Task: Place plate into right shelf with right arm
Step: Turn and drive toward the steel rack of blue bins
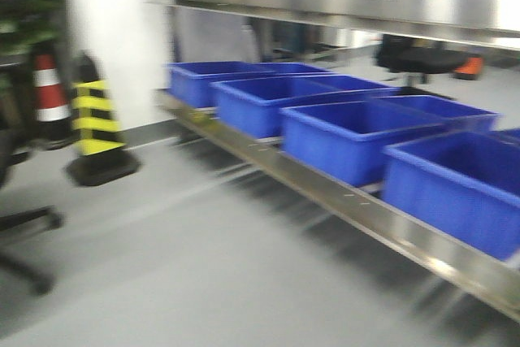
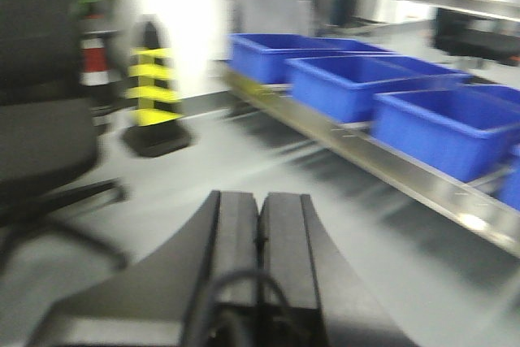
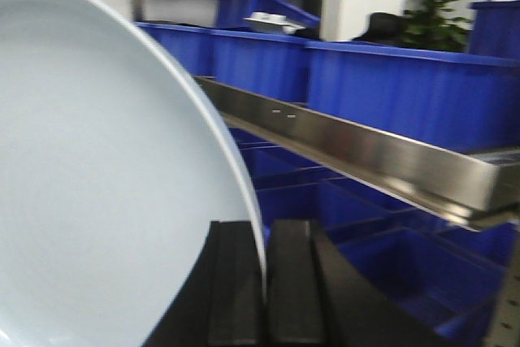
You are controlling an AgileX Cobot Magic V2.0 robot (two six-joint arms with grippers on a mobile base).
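My right gripper (image 3: 264,237) is shut on the rim of a large pale blue-white plate (image 3: 97,168), which stands on edge and fills the left half of the right wrist view. Beyond it runs a steel shelf rail (image 3: 366,156) with blue bins above and below. My left gripper (image 2: 259,209) is shut and empty, held above the grey floor. The front view shows the shelf's low steel rail (image 1: 341,197) carrying a row of blue bins (image 1: 357,140); neither gripper nor the plate shows there. All views are motion-blurred.
A yellow-and-black cone (image 1: 96,123) and a red-and-white cone (image 1: 50,95) stand on the floor at the left. A black office chair (image 2: 41,144) is at the left. An upper steel shelf (image 1: 341,6) spans the top. A white object lies in a far bin (image 3: 272,22).
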